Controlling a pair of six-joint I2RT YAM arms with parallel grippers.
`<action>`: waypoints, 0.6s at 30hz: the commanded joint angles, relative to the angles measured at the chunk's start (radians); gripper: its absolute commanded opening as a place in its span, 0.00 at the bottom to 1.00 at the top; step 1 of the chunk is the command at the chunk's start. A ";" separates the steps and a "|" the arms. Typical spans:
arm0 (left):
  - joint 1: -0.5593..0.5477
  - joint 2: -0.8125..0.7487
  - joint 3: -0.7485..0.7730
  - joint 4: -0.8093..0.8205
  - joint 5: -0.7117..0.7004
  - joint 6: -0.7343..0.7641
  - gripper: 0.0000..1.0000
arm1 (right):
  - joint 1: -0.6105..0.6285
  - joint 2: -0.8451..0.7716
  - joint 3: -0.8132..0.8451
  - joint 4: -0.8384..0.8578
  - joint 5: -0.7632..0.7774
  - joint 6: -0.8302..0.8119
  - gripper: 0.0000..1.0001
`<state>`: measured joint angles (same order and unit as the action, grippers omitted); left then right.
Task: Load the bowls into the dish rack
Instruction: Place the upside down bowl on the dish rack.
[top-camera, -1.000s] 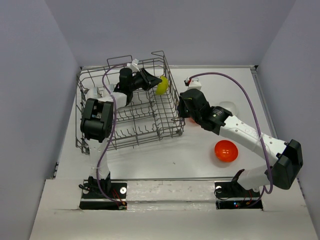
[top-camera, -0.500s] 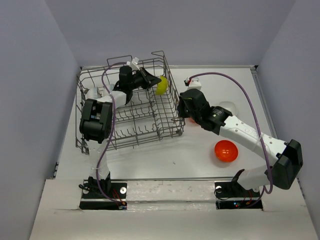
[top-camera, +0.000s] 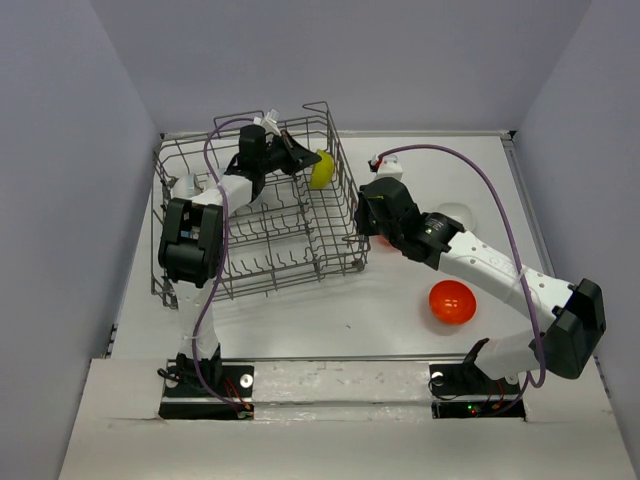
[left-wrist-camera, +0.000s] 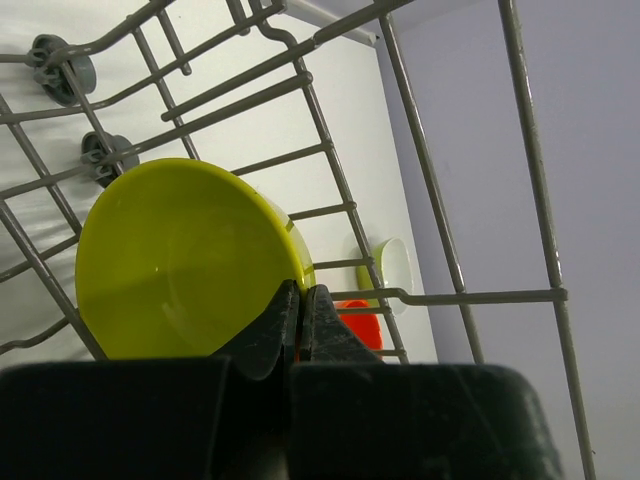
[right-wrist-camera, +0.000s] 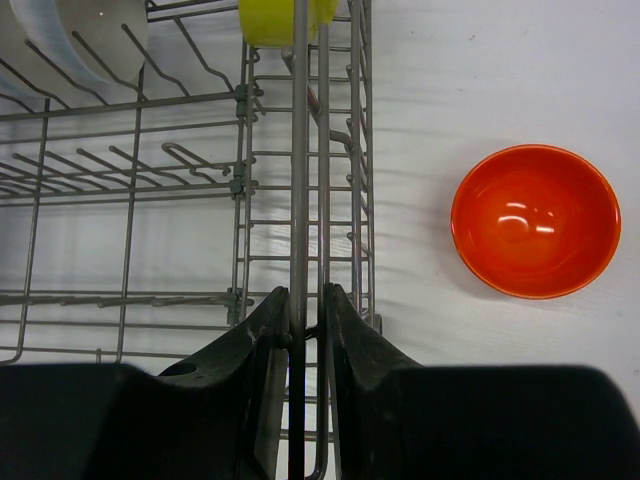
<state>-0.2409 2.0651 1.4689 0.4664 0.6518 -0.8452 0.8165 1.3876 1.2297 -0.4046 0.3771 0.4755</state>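
Grey wire dish rack (top-camera: 290, 280) fills the bench's (top-camera: 350, 320) left half; a glossy yellow-green bowl (top-camera: 322, 170) stands on edge inside its far right wall; the left gripper (left-wrist-camera: 302, 320) is pinched shut on its rim; the right gripper (right-wrist-camera: 306, 310) clamps the rack's right wall wires; an orange-red bowl (right-wrist-camera: 535, 222) sits upright just outside; a second orange-red bowl (top-camera: 451, 301) and a white bowl (top-camera: 455, 215) lie further right.

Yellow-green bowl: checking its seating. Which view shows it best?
Left wrist: the yellow-green bowl fills the view, inside facing the camera, among dish rack wires. Top external shows a sliver; right wrist, its edge.

Grey rack (right-wrist-camera: 299, 150), yellow-green bowl (left-wrist-camera: 180, 260), orange-red bowl (right-wrist-camera: 535, 220).
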 joint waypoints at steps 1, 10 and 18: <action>0.011 -0.079 0.060 -0.093 -0.056 0.087 0.00 | 0.006 0.031 -0.006 0.021 -0.076 0.038 0.08; 0.031 -0.086 0.110 -0.242 -0.112 0.176 0.00 | 0.006 0.028 -0.007 0.023 -0.078 0.040 0.08; 0.068 -0.123 0.064 -0.270 -0.130 0.212 0.00 | 0.006 0.034 -0.015 0.032 -0.086 0.043 0.08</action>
<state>-0.2249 2.0315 1.5467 0.2417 0.5678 -0.7074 0.8165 1.3899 1.2297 -0.3988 0.3714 0.4751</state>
